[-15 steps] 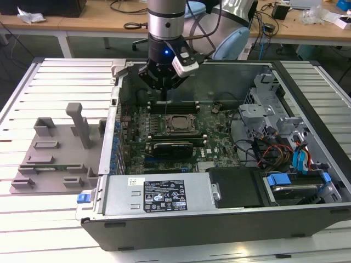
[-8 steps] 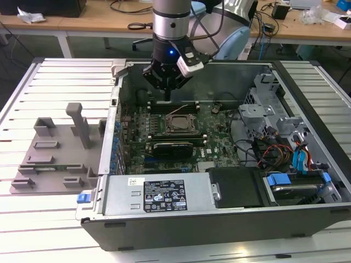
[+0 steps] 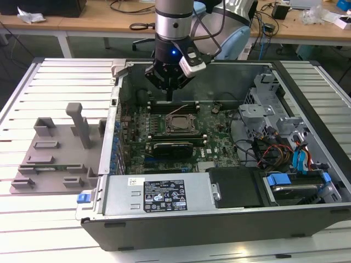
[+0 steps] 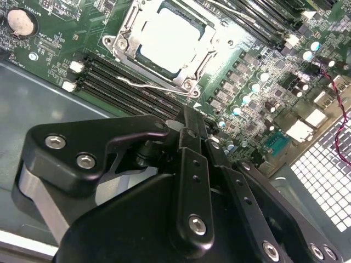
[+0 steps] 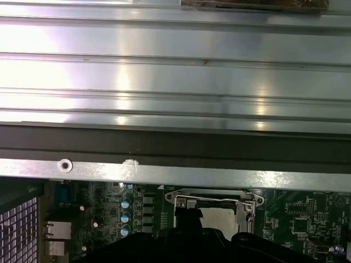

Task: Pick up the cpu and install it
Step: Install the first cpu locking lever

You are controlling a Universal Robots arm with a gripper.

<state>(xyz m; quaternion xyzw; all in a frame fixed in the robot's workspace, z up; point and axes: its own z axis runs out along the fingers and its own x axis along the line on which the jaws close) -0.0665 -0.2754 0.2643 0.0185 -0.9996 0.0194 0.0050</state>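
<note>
- Gripper [image 3: 171, 94] hanging inside the open case [image 3: 104, 164], above the motherboard [image 3: 219, 143], just behind the socket [image 3: 179, 123]; fingers [image 4: 193, 137] drawn together, nothing seen between them.
- Grey tray [image 3: 55, 159] on the slatted counter [image 3: 33, 98] at the exterior view's left, outside the case, with an upright post [image 3: 79, 123].
- Cpu [image 3: 179, 123] already seated in the socket, mid-board, apart from the gripper; pale square top seen in the second wrist view [image 4: 167, 38] inside the metal frame [image 4: 118, 46], with the lever wire [image 4: 159, 87] along one side.
- Black memory slots [image 4: 126, 82] beside the socket, between it and the fingers.
- Coin cell [image 4: 19, 22] near the board's corner.
- Socket edge and frame [image 5: 216, 200] in the first wrist view, below the case rim [image 5: 175, 172] and counter slats.
- Drive cage [image 3: 274, 104], cable bundle [image 3: 274, 153] and blue latches [image 3: 278, 179] at the exterior view's right.
</note>
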